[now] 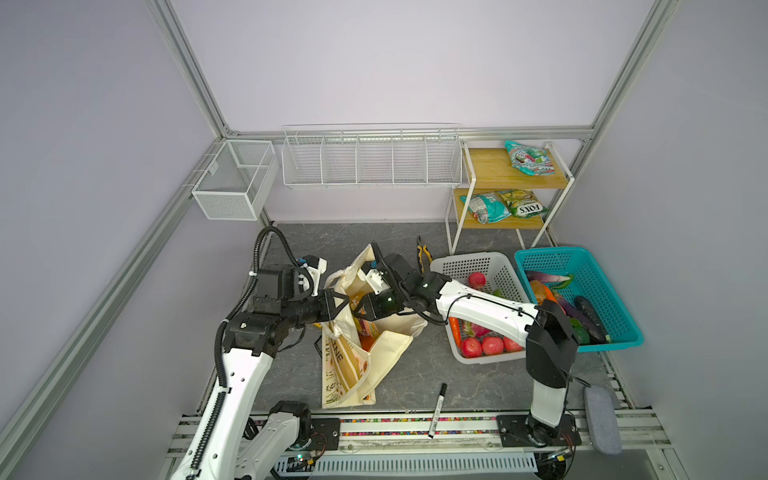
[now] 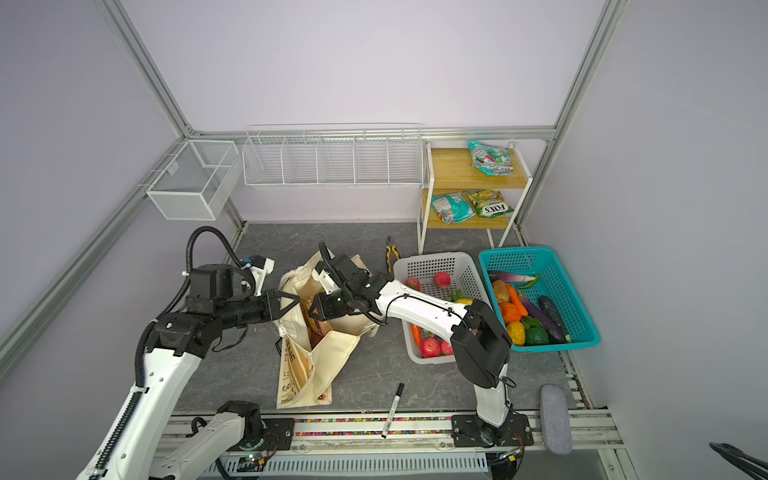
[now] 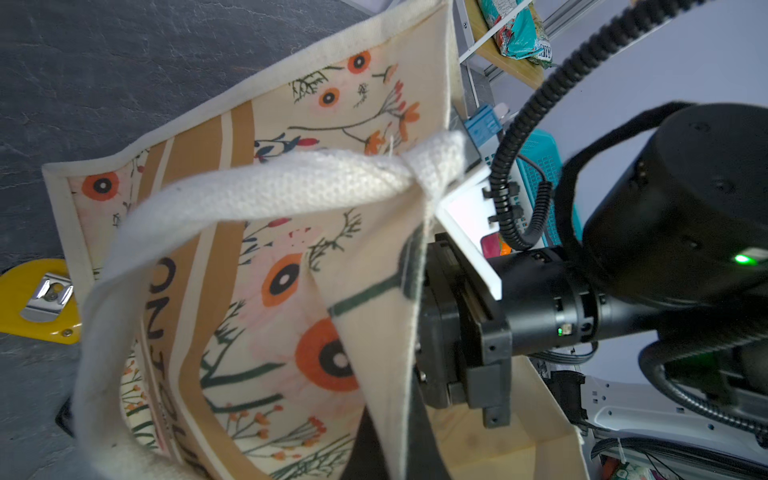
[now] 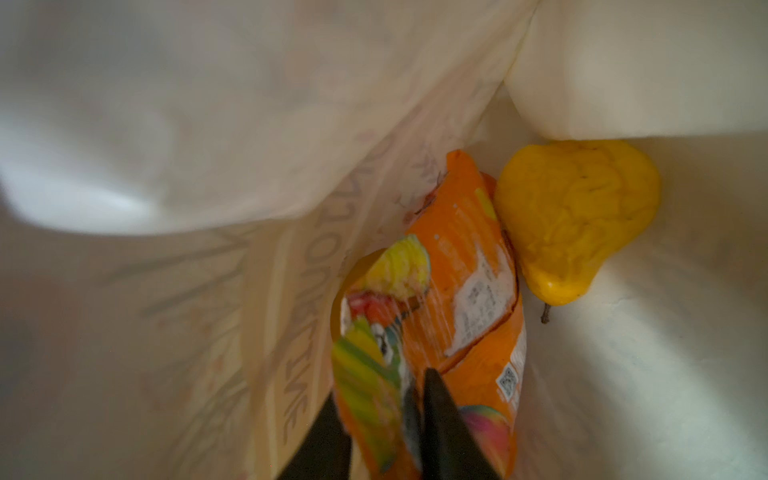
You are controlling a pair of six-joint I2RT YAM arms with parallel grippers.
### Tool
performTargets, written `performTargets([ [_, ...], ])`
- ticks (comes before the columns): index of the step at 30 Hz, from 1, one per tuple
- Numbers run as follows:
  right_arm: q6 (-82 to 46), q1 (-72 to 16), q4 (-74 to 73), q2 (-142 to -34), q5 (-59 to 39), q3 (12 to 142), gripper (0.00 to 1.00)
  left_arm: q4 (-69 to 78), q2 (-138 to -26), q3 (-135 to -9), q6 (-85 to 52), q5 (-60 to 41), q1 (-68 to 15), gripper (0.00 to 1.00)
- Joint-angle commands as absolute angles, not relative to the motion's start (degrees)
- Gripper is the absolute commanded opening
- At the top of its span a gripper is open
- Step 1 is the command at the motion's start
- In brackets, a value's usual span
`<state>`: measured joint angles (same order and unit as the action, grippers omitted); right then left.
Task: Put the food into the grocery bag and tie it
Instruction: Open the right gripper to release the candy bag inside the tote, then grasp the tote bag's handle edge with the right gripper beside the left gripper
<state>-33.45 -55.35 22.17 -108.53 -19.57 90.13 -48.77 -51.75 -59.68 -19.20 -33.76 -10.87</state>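
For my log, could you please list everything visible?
canvas floral tote bag: one, cream, centre
glossy snack packet: one, orange, inside bag
toy pear: one, yellow, inside bag
perforated plastic baskets: two, white and teal, right, holding toy produce
pliers: one, yellow handles, behind bag
marker pen: one, black, front
wooden shelf rack: one, tan, back right, three snack packets
wire baskets: two, white, wall-mounted
oblong pad: one, grey, front right
tape measure: one, yellow, beside bag
left fingers: shut on bag
right fingers: apart around packet
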Motion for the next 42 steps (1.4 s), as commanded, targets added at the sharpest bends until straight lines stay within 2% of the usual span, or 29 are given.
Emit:
performTargets([
  [1,-30.7,-55.6,24.6,-104.8,-15.6,91.5,0.54,-46.1,-50.5,-60.3,-18.0,-36.4,-10.6,0.0],
  [4,-29.3,-55.6,27.6,-101.5,-11.8,91.5,0.68,-46.0,-50.7,-60.2,-17.8,-36.6,-10.5,0.0],
  [7,-28.0,-55.6,30.5,-97.5,-7.3,91.5,0.78,-45.9,-50.9,-60.2,-17.6,-36.6,-10.5,0.0],
  [14,-25.9,-54.5,37.2,-89.0,1.7,91.7,0.9,-45.7,-50.9,-60.1,-17.5,-36.8,-10.5,0.0],
  [18,-30.8,-51.2,41.4,-84.1,6.5,87.9,0.91,-45.7,-50.8,-60.1,-17.7,-36.6,-10.5,0.0],
  [24,-42.3,-46.2,38.8,-77.1,5.3,73.8,0.89,-46.2,-50.6,-60.4,-17.7,-36.1,-10.5,0.0],
  [36,-49.1,-46.1,35.5,-81.6,0.1,66.8,0.89,-47.2,-50.0,-61.0,-18.0,-35.2,-10.5,0.0],
  [42,-50.6,-46.2,34.2,-84.1,-1.6,66.5,0.84,-48.0,-49.9,-61.4,-17.9,-34.7,-10.5,0.0],
])
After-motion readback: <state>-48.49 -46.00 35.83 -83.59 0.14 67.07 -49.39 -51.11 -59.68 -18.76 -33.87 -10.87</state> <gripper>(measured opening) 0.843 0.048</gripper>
